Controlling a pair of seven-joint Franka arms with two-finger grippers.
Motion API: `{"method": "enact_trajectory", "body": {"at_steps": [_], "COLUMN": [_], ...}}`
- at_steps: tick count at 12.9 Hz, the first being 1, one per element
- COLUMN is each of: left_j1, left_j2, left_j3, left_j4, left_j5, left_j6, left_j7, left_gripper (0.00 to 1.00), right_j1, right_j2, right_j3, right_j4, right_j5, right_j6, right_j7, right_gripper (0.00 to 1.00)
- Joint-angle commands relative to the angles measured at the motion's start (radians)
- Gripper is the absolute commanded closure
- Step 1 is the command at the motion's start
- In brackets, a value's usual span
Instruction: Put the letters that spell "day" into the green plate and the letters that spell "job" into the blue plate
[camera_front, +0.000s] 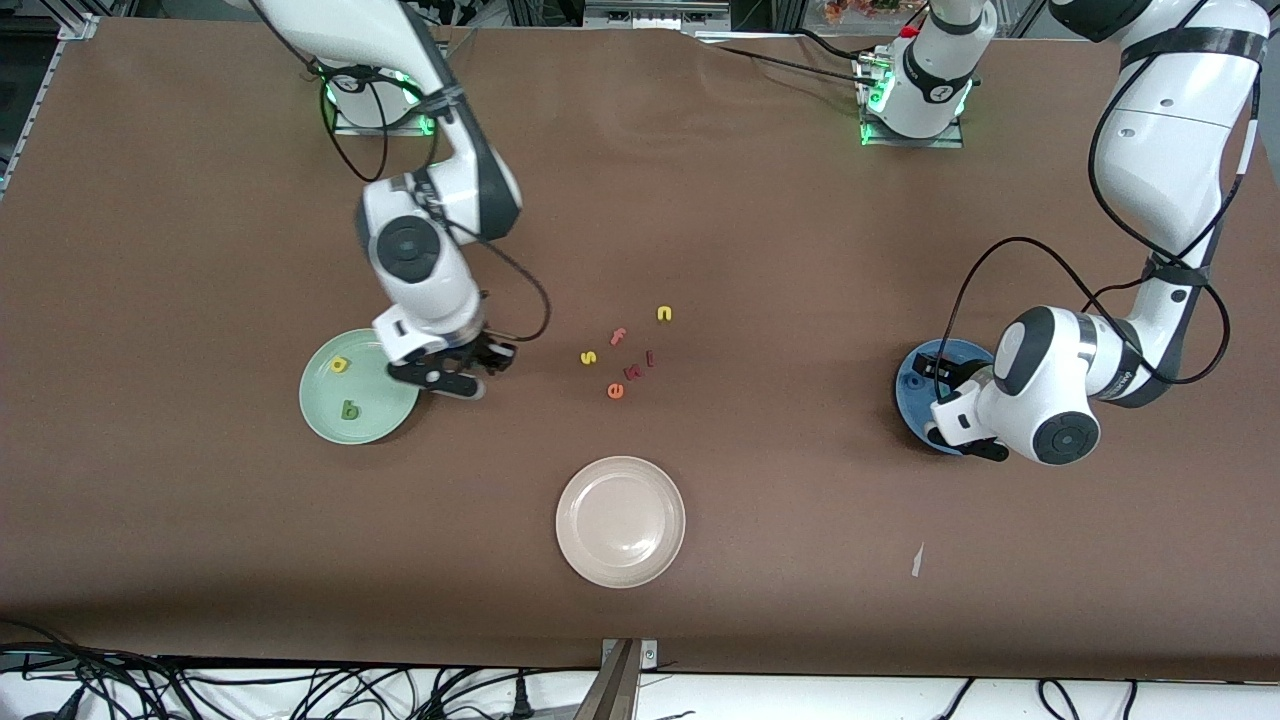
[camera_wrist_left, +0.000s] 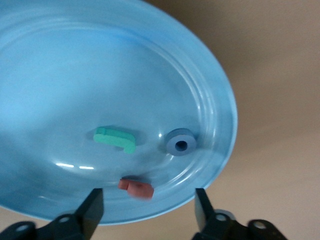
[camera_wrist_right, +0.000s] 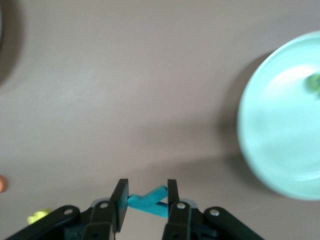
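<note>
- The right gripper (camera_wrist_right: 147, 200) has its two black fingers (camera_wrist_right: 120, 197) closed on a teal y (camera_wrist_right: 148, 201), which is clamped between them.
- The gripper is above the bare brown table (camera_wrist_right: 125, 90), clear of the plate.
- The green plate (camera_wrist_right: 280, 125), pale mint with a raised rim, is partly in frame.
- A dark green letter (camera_wrist_right: 314, 81) lies in the plate at the frame edge; its shape cannot be read.
- A yellow letter (camera_wrist_right: 37, 216) and an orange object (camera_wrist_right: 2, 183) lie on the table.
</note>
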Motion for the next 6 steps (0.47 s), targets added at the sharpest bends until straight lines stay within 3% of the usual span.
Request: {"method": "enact_trajectory", "body": {"at_steps": [1,3,4,5,6], "left_j1": [-0.005,-0.005,-0.005,-0.006,-0.009], "left_j2": [-0.013,-0.046,-0.051,-0.046,-0.046], "left_j3": [-0.007,-0.030,-0.044,-0.048,-0.050], "left_j4": [0.018,0.068,0.116,0.174,0.207], "left_j5": [0.020,0.001,-0.008,-0.009,-0.011], "left_j6": [-0.009,-0.062,-0.116,-0.157,-0.165], "left_j7": [0.000,0.008,0.008,0.008,0.009], "left_gripper": [0.00,0.00,0.00,0.00,0.00], "right_j1": [-0.129,-0.228,-0.246,-0.247,-0.247], "right_j2": [-0.104,-0.141,-0.153,-0.160,-0.164], "right_j3": [0.017,0.015,0.015,0.015,0.015], "right_j4": [-0.085,-0.089,-0.091,-0.097,-0.103], "right_j5": [-0.013,-0.010,-0.009,-0.003,0.000], "right_j6": [-0.038,-0.113,-0.151,-0.164,-0.164], "right_j7": [-0.259,-0.456,-0.469,-0.460,-0.455], "right_gripper": [1.00,0.99,0.64,0.18,0.01]}}
